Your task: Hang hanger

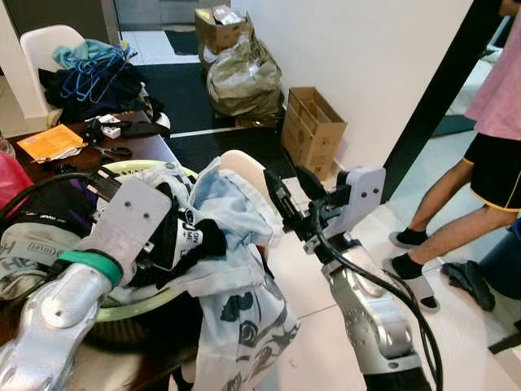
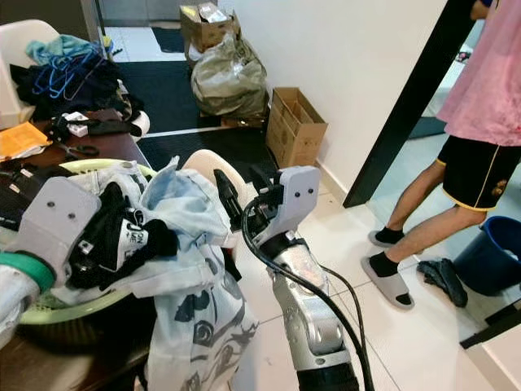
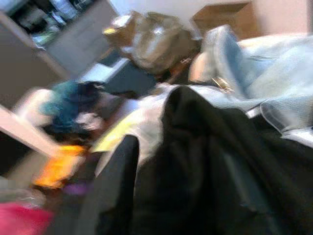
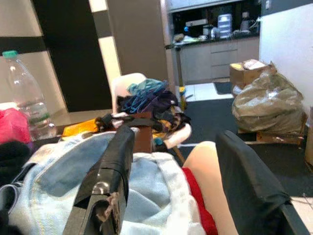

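I am seeing the hangers (image 1: 91, 75) lying in a tangle at the far left, thin blue wire ones resting on a heap of dark and teal clothes (image 1: 81, 81) piled on a white chair (image 1: 41, 45), well apart from both arms. My left claw (image 1: 175, 232) is sitting low over the green laundry basket (image 1: 134, 309) on the dark desk (image 1: 142, 147), buried in black cloth (image 1: 183, 240); I cannot tell how its fingers are standing. My right claw (image 1: 285, 191) is hovering with its fingers set wide apart, holding nothing, just beside the pale blue garment (image 1: 236, 244) that is draping over the basket's near right edge. A person's legs (image 1: 444, 220) are standing at the far right on the tiled floor (image 1: 456, 342).
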Motion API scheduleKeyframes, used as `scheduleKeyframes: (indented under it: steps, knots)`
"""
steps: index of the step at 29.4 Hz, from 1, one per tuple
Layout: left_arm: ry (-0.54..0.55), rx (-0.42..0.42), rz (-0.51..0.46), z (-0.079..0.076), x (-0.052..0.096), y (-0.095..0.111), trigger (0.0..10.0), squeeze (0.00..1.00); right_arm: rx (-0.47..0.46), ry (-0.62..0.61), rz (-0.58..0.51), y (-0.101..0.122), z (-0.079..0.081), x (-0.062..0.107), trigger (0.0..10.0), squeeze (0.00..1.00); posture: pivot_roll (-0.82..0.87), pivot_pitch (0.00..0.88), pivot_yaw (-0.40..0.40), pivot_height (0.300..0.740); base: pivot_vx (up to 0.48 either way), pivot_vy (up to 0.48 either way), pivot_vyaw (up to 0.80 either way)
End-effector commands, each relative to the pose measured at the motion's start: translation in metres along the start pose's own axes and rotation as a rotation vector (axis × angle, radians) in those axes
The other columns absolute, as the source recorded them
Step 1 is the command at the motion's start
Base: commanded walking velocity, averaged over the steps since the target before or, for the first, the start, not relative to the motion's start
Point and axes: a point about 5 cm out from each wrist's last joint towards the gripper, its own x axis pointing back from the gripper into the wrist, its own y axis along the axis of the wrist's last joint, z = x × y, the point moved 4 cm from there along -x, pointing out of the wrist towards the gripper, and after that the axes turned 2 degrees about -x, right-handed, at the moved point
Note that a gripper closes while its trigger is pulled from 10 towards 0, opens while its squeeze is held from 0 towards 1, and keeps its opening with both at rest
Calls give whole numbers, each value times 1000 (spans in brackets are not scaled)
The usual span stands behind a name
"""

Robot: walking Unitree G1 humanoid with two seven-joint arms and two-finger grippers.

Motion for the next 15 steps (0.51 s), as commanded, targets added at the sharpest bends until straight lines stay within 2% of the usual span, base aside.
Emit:
scheduleKeyframes:
  steps: [1, 2, 3, 4, 5, 7, 8, 10, 11, 12, 13, 15]
  knots:
    - [73, -74, -55, 16, 10, 12, 10000, 1000, -5, -8, 13, -3, -2, 4, 10000, 0, 67, 158, -20, 740, 0, 0, 0]
    - [73, -74, -55, 16, 10, 12, 10000, 1000, -5, -8, 13, -3, -2, 4, 10000, 0, 67, 158, -20, 740, 0, 0, 0]
    - [120, -132, -99, 24, 16, 20, 10000, 94, -9, -4, 17, -4, -1, 4, 10000, 0, 74, 160, -26, 740, 0, 0, 0]
    - [120, -132, -99, 24, 16, 20, 10000, 94, -9, -4, 17, -4, -1, 4, 10000, 0, 74, 160, -26, 740, 0, 0, 0]
    - [133, -170, -133, 25, 19, 27, 10000, 0, -12, 1, 20, -5, 0, 3, 10000, 0, 79, 160, -31, 740, 0, 0, 0]
    - [133, -170, -133, 25, 19, 27, 10000, 0, -12, 1, 20, -5, 0, 3, 10000, 0, 79, 160, -31, 740, 0, 0, 0]
    - [71, -198, -157, 18, 24, 31, 10000, 0, -16, 8, 21, -6, 2, 2, 10000, 0, 83, 161, -36, 740, 0, 0, 0]
    - [-168, -159, -189, -3, 38, 36, 10000, 0, -21, 21, 25, -7, 3, 0, 10000, 0, 99, 163, -46, 740, 0, 0, 0]
    - [-168, -159, -189, -3, 38, 36, 10000, 0, -21, 21, 25, -7, 3, 0, 10000, 0, 99, 163, -46, 740, 0, 0, 0]
    - [-255, -130, -196, -7, 44, 37, 10000, 0, -23, 26, 28, -8, 3, -1, 10000, 0, 99, 163, -46, 740, 0, 0, 0]
    - [-255, -130, -196, -7, 44, 37, 10000, 0, -23, 26, 28, -8, 3, -1, 10000, 0, 99, 163, -46, 740, 0, 0, 0]
    - [-333, -118, -197, -6, 48, 36, 10000, 0, -28, 35, 31, -9, 5, -3, 10000, 0, 108, 163, -52, 740, 0, 0, 0]
